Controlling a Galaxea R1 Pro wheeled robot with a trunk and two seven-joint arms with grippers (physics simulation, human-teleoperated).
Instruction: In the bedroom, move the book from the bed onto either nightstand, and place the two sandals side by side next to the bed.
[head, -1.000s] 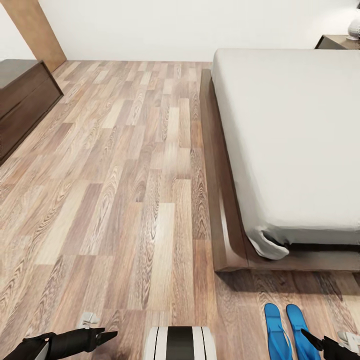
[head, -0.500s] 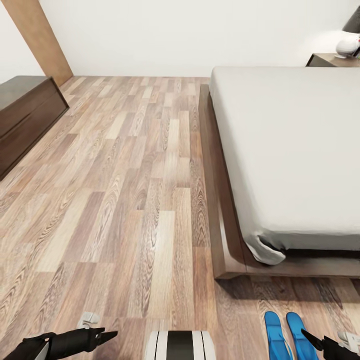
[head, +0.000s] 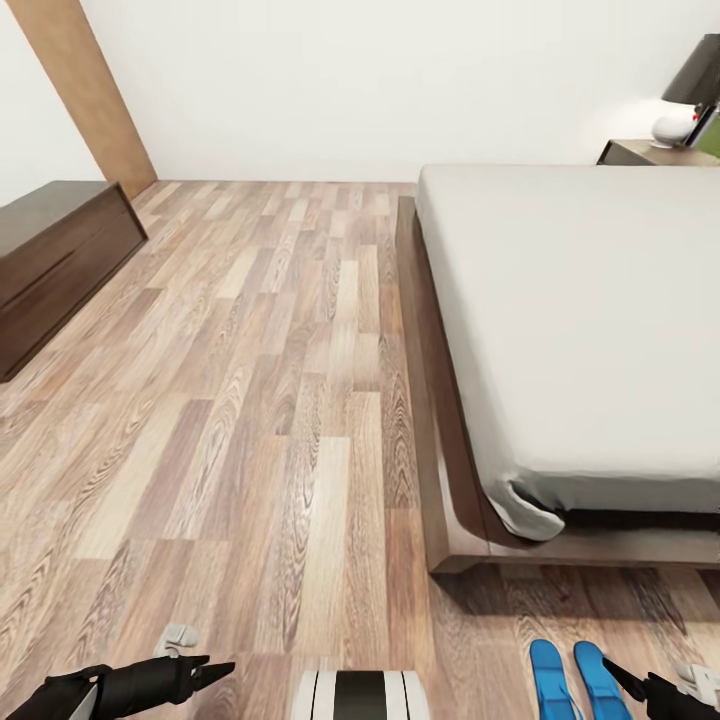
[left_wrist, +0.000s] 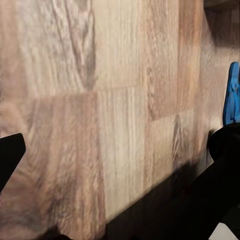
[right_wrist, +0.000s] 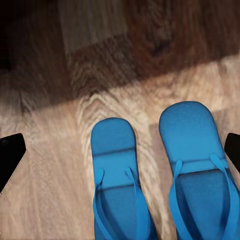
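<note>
**Sandals paired at the bed's foot, book out of sight**

The bed (head: 580, 320) fills the right of the head view, its grey mattress bare. The nightstand (head: 640, 152) stands beyond its far corner. The sandals (head: 578, 682) lie side by side on the floor (head: 250, 400), long axes toward the bed, beneath the right gripper (right_wrist: 120, 150), whose jaws stand apart and empty. The left gripper (left_wrist: 107, 165), likewise spread, hangs well apart.

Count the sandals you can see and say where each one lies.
2. Both lie side by side on the floor just off the foot of the bed: one sandal nearer the robot's middle, the other beside it, by the right gripper.
</note>
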